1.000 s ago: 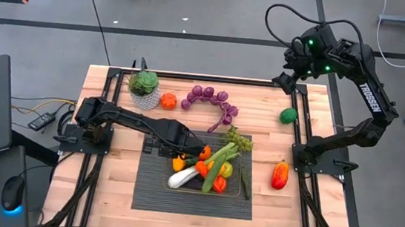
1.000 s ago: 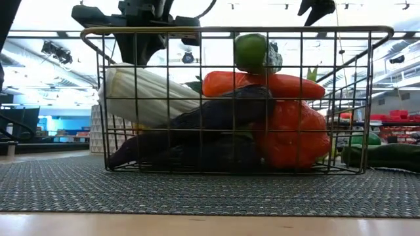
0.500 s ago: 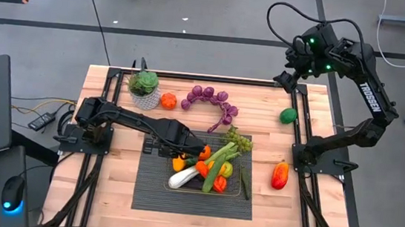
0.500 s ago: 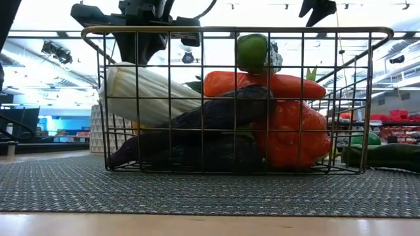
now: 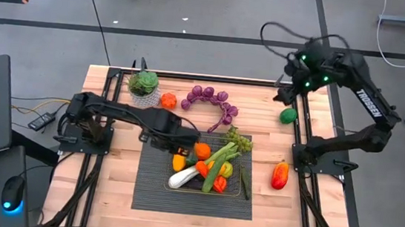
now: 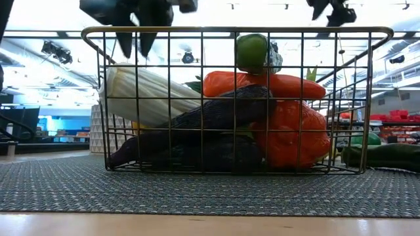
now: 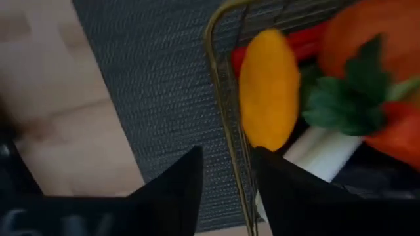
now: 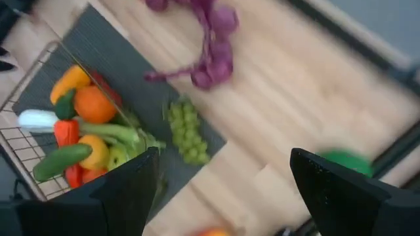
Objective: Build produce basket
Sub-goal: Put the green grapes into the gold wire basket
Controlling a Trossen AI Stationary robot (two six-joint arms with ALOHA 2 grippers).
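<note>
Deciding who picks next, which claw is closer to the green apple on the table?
Right. The right claw hovers just behind the apple; the left claw is at the basket.

Piled produce (image 6: 289, 131) hides the basket's (image 6: 236, 30) lower contents in the low view.

Left gripper (image 7: 226, 180) reaches inward, low, fingers slightly parted; right gripper (image 8: 220, 180) hangs high at the far edge, fingers spread wide.

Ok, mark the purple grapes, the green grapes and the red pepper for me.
purple grapes (image 5: 208, 96), high view, middle of bunch.
green grapes (image 5: 239, 140), high view, cluster centre.
red pepper (image 5: 279, 175), high view, its body.
</note>
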